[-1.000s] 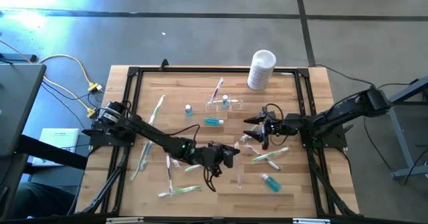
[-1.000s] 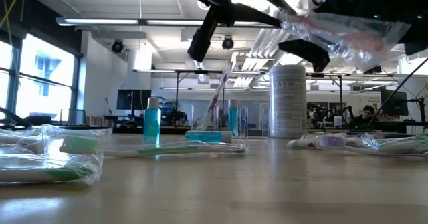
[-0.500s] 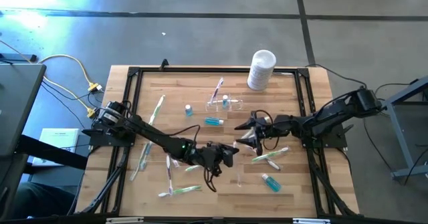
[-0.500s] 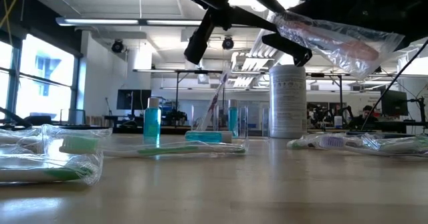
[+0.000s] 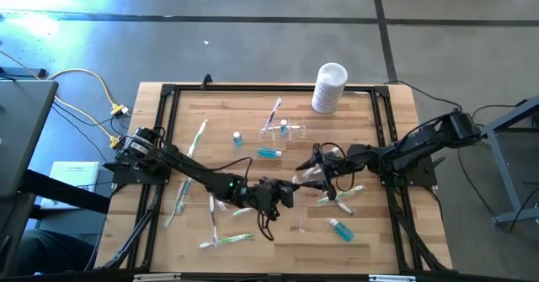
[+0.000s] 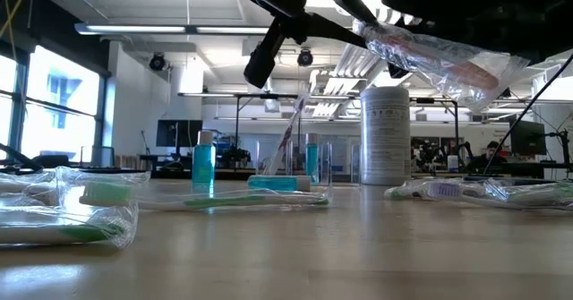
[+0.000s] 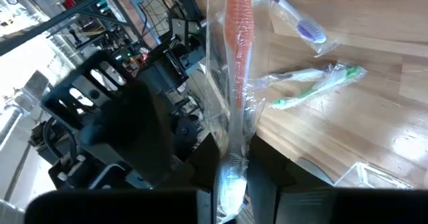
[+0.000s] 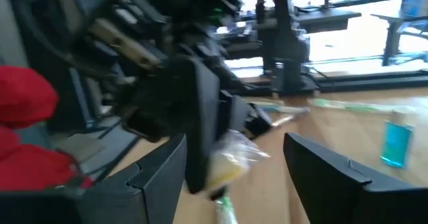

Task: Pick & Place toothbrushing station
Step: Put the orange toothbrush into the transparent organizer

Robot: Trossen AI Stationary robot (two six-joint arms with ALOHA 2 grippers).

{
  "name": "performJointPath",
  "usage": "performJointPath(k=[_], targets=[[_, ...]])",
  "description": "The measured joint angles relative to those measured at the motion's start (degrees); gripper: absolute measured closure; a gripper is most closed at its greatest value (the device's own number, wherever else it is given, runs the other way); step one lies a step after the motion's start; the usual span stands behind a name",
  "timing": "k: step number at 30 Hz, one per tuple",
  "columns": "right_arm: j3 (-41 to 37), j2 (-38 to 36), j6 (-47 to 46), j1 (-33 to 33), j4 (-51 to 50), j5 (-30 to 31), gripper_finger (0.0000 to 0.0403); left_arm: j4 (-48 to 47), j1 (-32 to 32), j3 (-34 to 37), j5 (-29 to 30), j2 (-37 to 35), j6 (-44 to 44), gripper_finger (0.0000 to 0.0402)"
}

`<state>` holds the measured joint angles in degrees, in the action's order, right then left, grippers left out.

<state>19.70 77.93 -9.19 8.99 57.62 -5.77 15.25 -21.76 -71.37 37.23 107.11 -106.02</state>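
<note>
Below me, the wooden counter [image 5: 253, 257] carries everything inside its black frame. My left arm reaches across it from the near left, my right arm from the right, and they meet near the middle. The white cylindrical container [image 5: 328, 87] stands at the far edge. The toothbrushing station [image 5: 282, 130], a clear holder, sits on the far half of the counter with a pink toothbrush [image 5: 274, 112] leaning from it, well apart from both my hands. My left hand [image 5: 286, 191] is pinched onto a clear-wrapped orange toothbrush [image 7: 239, 43], held up off the wood. My right hand [image 5: 324, 171] hangs just beside it with fingers spread wide, holding nothing. A small blue bottle [image 5: 341, 229] lies nearer the front edge.
</note>
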Motion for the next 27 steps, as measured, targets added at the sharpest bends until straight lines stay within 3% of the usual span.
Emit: performJointPath(k=[3, 9, 14, 27], targets=[[0.0, 0.0, -1.4, 0.0, -0.2, -0.4, 0.0160, 0.0, 0.0, 0.0, 0.0, 0.0, 0.0, 0.0363], [0.0, 0.0, -4.3, -0.1, -1.4, 4.3, 0.0160, 0.9, 0.0, 0.0, 0.0, 0.0, -0.3, 0.0363], [0.0, 0.0, -4.7, -0.1, -1.3, 1.0, 0.0160, 1.3, 0.0, 0.0, -0.7, 0.0, -2.5, 0.0363], [0.0, 0.0, -4.1, -0.1, -1.3, 0.9, 0.0160, 1.3, 0.0, 0.0, -0.8, 0.0, -5.0, 0.0363]])
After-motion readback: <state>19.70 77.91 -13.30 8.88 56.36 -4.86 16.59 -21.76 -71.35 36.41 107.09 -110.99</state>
